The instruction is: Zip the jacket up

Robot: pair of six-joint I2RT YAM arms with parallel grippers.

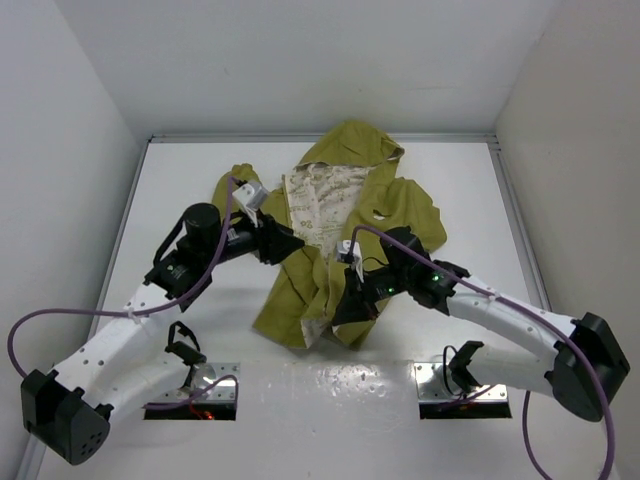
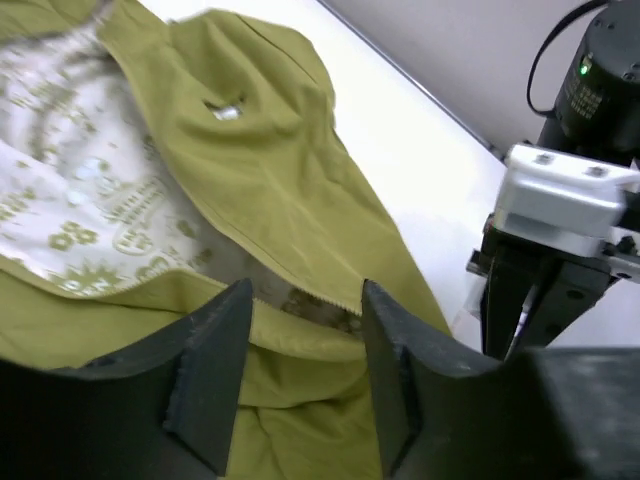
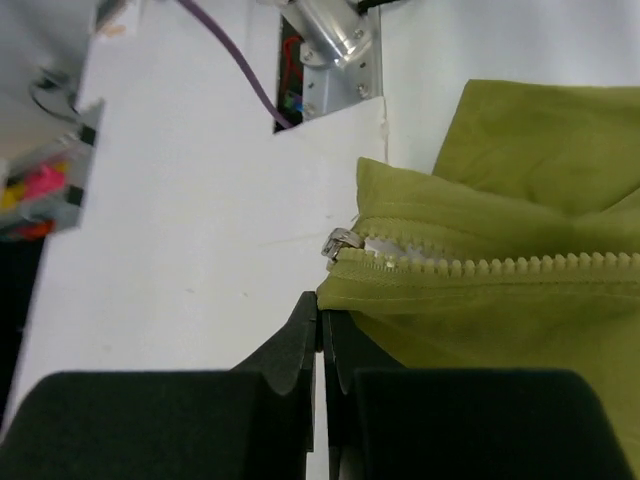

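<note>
While the jacket (image 1: 345,215) lies spread open on the table (image 1: 480,200) with its cream lining up, the left gripper (image 2: 305,310) hangs over its front edge, jaws wide apart and holding nothing — olive cloth and a strip of lining sit directly beneath the gap. The right gripper (image 3: 320,310) has its fingers pressed together, tips touching the hem corner; whether any cloth is pinched I cannot tell. Just ahead of those tips sits the zipper slider (image 3: 342,240) — the teeth (image 3: 500,265) run off to that gripper's right.
</note>
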